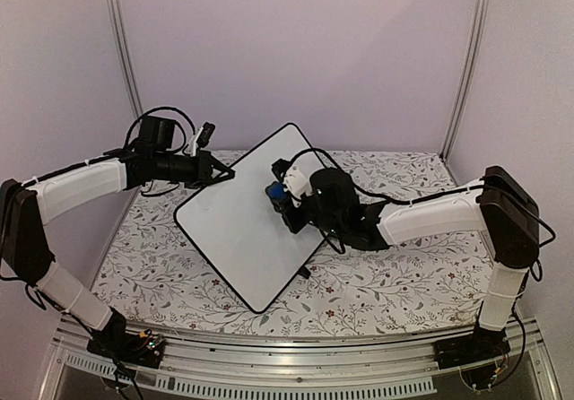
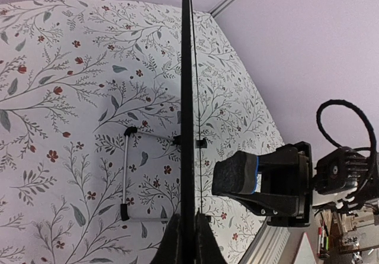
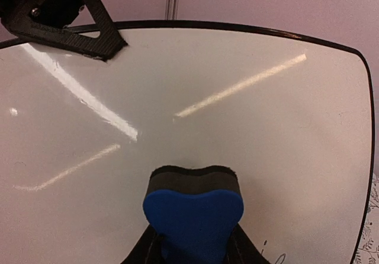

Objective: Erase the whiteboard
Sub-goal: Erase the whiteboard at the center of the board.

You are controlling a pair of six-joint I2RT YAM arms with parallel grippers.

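Note:
The whiteboard (image 1: pixel 235 230) is a large white board with a black rim, held tilted over the floral table. My left gripper (image 1: pixel 224 174) is shut on its far-left rim. In the left wrist view the board shows edge-on (image 2: pixel 187 86) between my left fingertips (image 2: pixel 188 235). My right gripper (image 1: pixel 280 195) is shut on the blue eraser (image 1: pixel 273 191), whose dark felt face is just off the board's upper right part. In the right wrist view the eraser (image 3: pixel 193 208) hovers just off the white surface (image 3: pixel 249 128), with faint dark handwriting (image 3: pixel 273 258) at the bottom right.
A wire stand (image 2: pixel 126 175) shows behind the board, lying on the floral tablecloth (image 1: pixel 386 283). Metal posts (image 1: pixel 123 50) stand at the back corners against the walls. An aluminium rail (image 1: pixel 296 351) runs along the near edge.

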